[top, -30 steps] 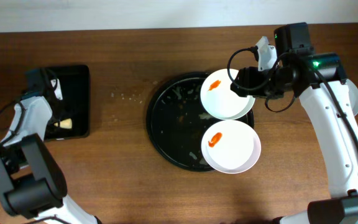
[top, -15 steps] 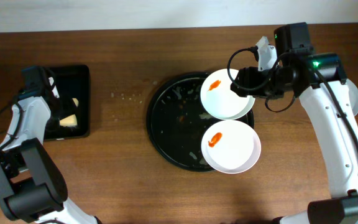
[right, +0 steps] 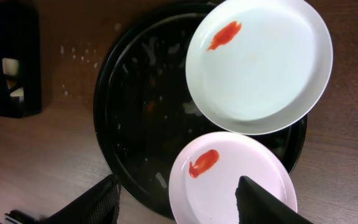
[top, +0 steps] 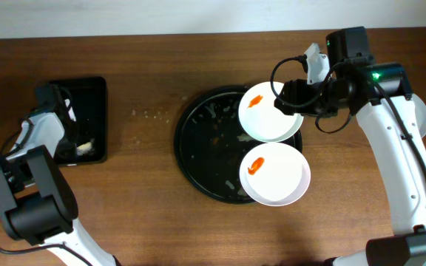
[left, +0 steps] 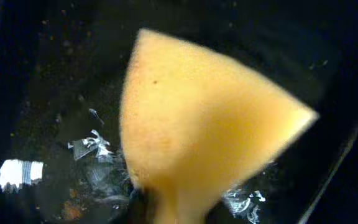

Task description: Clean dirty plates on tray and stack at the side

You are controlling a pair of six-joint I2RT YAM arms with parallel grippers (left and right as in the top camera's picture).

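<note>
Two dirty plates, white with an orange smear, rest on the right side of the round black tray (top: 198, 148). One plate (top: 270, 112) (right: 260, 62) is at the back and the other plate (top: 275, 174) (right: 229, 180) at the front, both overhanging the rim. My right gripper (top: 285, 100) (right: 178, 186) hangs open high above them, holding nothing. My left gripper (top: 76, 144) (left: 166, 214) is down in the small rectangular tray, closing on a yellow sponge (left: 197, 124) (top: 85, 148) that is pinched to a wedge and fills the left wrist view.
The small black rectangular tray (top: 95, 96) (right: 11, 62) lies at the far left, its floor wet and speckled. Crumbs (top: 150, 114) dot the wood between the two trays. A white rounded edge (top: 422, 118) shows beside my right forearm.
The left jaws opened over the sponge and are closing on it again; the left arm shifted a little. The right arm and both plates have not moved.
</note>
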